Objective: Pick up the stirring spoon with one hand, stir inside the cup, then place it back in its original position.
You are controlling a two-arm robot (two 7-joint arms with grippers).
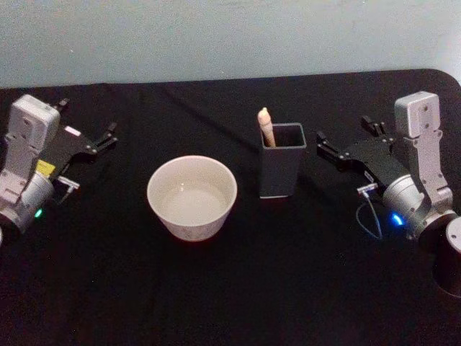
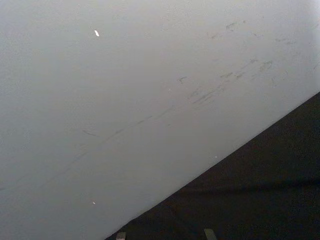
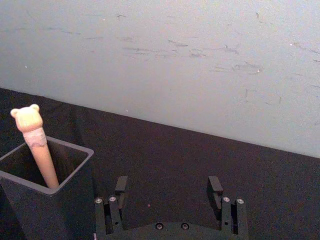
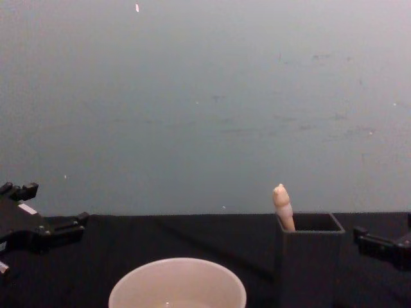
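The stirring spoon [image 1: 266, 127] stands in the dark square holder [image 1: 282, 169], the original position, with only its cream handle sticking out; its bowl is hidden inside. The off-white cup [image 1: 191, 196] sits left of the holder. My right gripper [image 1: 346, 137] rests open just right of the holder, holding nothing. In the right wrist view the right gripper [image 3: 168, 186] is spread wide, beside the holder [image 3: 50, 210] and the spoon handle [image 3: 37, 145]. My left gripper [image 1: 86, 119] lies open at the far left, away from the cup. The chest view has the cup [image 4: 176, 285], holder [image 4: 308, 256] and spoon [image 4: 282, 205].
A black cloth [image 1: 238, 288] covers the table, and a pale wall [image 4: 205, 96] rises right behind its far edge. There is open cloth between the cup and my left arm and in front of both objects.
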